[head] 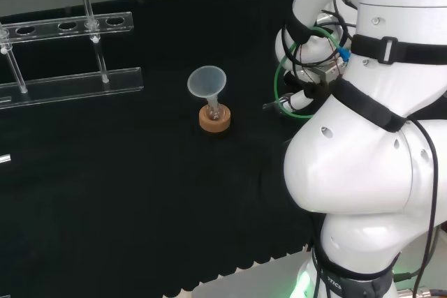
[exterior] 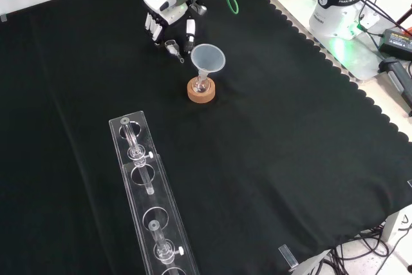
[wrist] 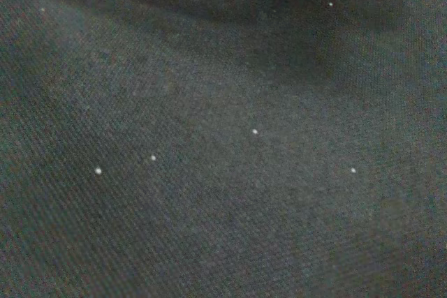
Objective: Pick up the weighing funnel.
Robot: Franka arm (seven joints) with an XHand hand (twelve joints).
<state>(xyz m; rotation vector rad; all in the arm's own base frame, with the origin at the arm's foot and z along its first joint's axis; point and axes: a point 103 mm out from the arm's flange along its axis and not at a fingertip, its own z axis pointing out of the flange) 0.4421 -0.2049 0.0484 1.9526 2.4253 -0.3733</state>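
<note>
Small clear weighing funnel (exterior: 173, 47) lies on black cloth (exterior: 270, 127) beneath black-and-white hand (exterior: 167, 20); fingers (exterior: 191, 30) straight, straddling it, nothing held; I judge: curl slowly round scoop, keep clear of big cone-shaped funnel (exterior: 208, 58) nearby.

Head and front views share the funnel (head: 207, 83); wrist view hugs cloth (wrist: 223, 172)

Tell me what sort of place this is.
Probably a robotics lab bench for chemistry handling: a clear cone-shaped funnel in a small flask on a cork ring, a clear plastic tube rack, and a white robot arm.
</note>
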